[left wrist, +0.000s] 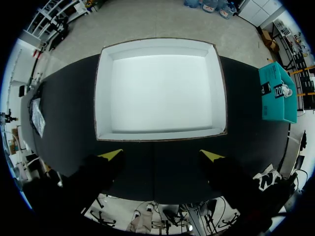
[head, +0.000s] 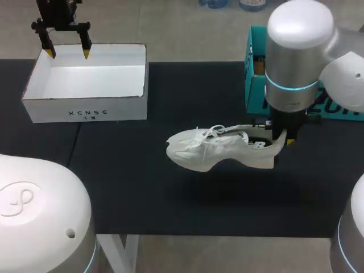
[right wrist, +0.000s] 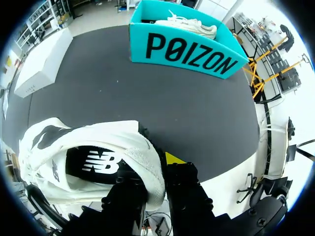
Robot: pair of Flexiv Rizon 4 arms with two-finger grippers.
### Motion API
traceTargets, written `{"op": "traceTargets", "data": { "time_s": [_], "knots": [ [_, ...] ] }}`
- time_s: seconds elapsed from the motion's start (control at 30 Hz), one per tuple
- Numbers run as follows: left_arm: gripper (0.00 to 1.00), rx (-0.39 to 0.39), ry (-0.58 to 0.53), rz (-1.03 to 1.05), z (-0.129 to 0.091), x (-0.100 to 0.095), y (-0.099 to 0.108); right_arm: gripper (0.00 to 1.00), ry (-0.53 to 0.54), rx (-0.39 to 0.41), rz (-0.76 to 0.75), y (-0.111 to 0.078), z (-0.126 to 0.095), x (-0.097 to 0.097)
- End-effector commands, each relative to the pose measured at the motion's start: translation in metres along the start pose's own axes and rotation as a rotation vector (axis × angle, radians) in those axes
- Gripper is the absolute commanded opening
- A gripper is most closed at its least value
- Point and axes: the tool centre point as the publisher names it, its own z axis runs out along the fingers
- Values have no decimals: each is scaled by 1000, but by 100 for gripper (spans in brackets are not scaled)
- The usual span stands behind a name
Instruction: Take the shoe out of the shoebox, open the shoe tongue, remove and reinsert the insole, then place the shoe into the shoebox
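Right end effector point(head: 281, 137) clamped the heel of white mesh sneaker point(head: 219, 151), held over black tabletop point(head: 170, 205) centre. Left end effector point(head: 67, 52) hung with fingers apart above white cardboard shoebox point(head: 85, 111) at 10 o'clock. Heel grip likely needed firmness, sole kept level.

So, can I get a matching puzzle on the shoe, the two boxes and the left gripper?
Things:
1. white shoe
2. white shoebox
3. teal box
4. left gripper

States:
A. open, up above the white shoebox
B. holds a second shoe
C. empty
D. heel clamped in the right gripper

Pairs: 1-D, 2-C, 3-B, 4-A
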Motion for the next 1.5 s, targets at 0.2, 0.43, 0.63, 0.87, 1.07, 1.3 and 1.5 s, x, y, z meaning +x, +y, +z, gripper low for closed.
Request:
{"op": "traceTargets", "data": {
  "time_s": [0.2, 0.43, 0.63, 0.87, 1.07, 1.3, 1.5],
  "knots": [
    [100, 0, -1, 0, 0, 0, 0, 0, -18, 30, 10, 18, 49, 66],
    [100, 0, -1, 0, 0, 0, 0, 0, -5, 55, 5, 23, 87, 87],
    [100, 0, -1, 0, 0, 0, 0, 0, -36, 30, 3, 25, 108, 107],
    [100, 0, -1, 0, 0, 0, 0, 100, -51, 54, -3, 26, 99, 104],
    [100, 0, -1, 0, 0, 0, 0, 100, 25, 28, -103, 29, 46, 101],
    [100, 0, -1, 0, 0, 0, 0, 100, 35, -6, -208, 42, 20, 106],
    [100, 0, -1, 0, 0, 0, 0, 100, 67, 23, -175, 63, 15, 93]
  ]
}}
